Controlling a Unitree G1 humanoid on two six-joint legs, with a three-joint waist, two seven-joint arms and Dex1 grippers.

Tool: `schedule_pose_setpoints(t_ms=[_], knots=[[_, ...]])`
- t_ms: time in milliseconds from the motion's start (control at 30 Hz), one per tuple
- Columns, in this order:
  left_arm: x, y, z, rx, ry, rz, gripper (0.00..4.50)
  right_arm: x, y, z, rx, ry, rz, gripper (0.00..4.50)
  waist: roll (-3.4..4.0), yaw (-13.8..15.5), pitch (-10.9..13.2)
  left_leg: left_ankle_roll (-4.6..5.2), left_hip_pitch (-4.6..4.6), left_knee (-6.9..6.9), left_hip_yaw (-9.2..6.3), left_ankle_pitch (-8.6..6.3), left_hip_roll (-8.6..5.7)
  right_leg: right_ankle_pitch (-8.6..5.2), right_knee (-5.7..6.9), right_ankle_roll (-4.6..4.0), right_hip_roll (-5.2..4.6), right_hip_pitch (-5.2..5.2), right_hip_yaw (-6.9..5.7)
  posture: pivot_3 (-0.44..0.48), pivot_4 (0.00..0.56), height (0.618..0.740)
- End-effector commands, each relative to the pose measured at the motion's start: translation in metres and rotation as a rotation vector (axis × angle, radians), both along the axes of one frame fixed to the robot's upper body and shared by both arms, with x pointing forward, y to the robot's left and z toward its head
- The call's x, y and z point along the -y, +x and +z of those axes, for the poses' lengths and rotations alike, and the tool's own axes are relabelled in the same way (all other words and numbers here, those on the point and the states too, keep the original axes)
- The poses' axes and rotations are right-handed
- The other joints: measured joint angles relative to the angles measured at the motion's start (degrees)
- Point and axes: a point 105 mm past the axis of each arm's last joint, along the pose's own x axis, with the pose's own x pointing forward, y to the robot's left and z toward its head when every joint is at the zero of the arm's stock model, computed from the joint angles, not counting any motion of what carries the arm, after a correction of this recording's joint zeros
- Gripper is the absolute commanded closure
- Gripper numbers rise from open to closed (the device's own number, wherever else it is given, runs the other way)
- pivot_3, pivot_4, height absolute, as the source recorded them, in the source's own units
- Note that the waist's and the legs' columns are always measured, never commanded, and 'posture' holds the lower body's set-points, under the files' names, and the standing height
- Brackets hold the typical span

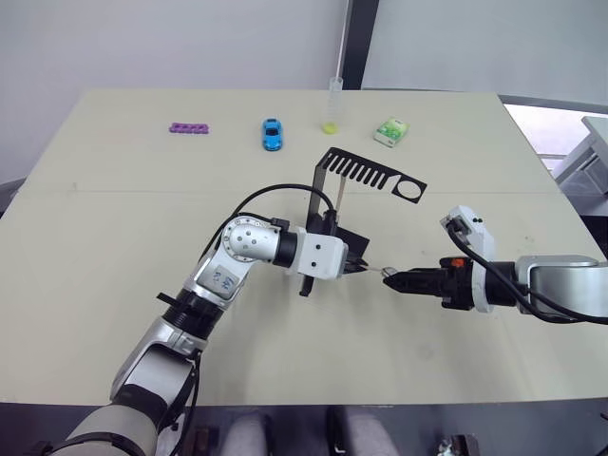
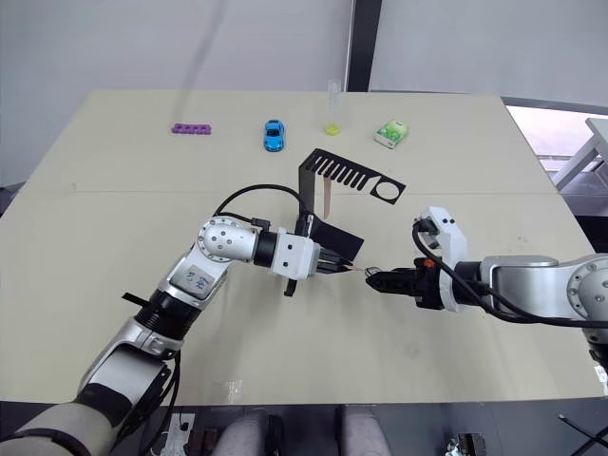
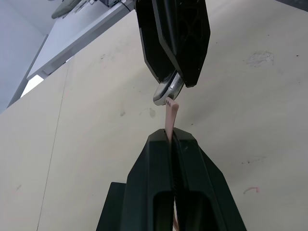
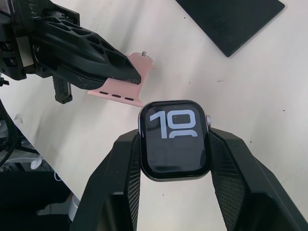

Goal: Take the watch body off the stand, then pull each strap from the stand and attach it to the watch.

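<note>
Fingers of the right gripper (image 4: 173,159) clamped the watch body (image 4: 174,142); at its 9 o'clock the left gripper (image 3: 172,139) pinched a strap (image 4: 120,86), whose far end was visible. Bare table (image 1: 285,351) lay around them, stand (image 1: 366,180) at 1 o'clock.

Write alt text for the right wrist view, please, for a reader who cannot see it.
The right gripper clamps the watch body, screen facing the camera, by its two sides. Just beyond it, the left gripper holds a pink strap, whose end is near the watch's upper edge but not yet joined. A corner of the stand base lies on the table behind.
</note>
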Motion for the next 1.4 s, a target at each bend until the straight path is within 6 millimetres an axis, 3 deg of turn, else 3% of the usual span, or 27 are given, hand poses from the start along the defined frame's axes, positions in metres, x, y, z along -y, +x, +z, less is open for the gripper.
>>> schedule_pose_setpoints(t_ms=[33, 1400], knots=[[0.004, -0.003, 0.012, 0.047, -0.021, -0.021, 4.50, -0.001, -0.001, 0.015, 0.053, 0.008, 0.014, 2.95, 0.00, 0.0, 0.0, 0.00, 0.00, 0.00, 0.00, 0.00, 0.00, 0.00, 0.00, 0.00, 0.00, 0.00, 0.00, 0.000, 0.150, 0.740], [0.011, -0.001, 0.013, 0.050, -0.039, -0.008, 4.50, -0.016, -0.001, 0.022, 0.079, -0.016, 0.080, 2.95, 0.00, 0.0, 0.0, 0.01, -0.01, 0.03, -0.01, -0.01, 0.00, 0.00, 0.01, 0.00, 0.00, 0.00, -0.01, 0.000, 0.150, 0.740]])
